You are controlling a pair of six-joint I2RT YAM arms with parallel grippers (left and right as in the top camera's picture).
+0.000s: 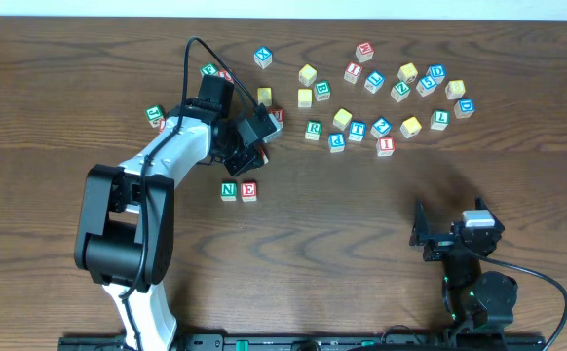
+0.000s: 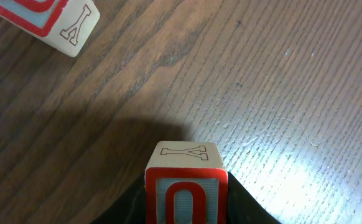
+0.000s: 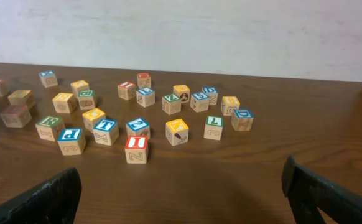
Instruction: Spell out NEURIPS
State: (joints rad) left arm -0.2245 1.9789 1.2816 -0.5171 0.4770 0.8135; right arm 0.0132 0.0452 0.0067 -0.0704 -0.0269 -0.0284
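L claw [image 1: 252, 136] clamped on red U cube [image 2: 186, 186], over table [image 1: 361, 244]. N [image 1: 228, 191] & E [image 1: 249, 191] side by side nearby, twd robot. R claw [image 3: 181, 193] jaws wide apart, empty. P [image 3: 70, 134], I [image 3: 136, 143] in far scatter.

It seemed a robotics lab: two jointed robot arms [image 1: 128, 214] stood at a dark wood-grain desk [image 1: 361, 244] before a plain white wall [image 3: 199, 31].
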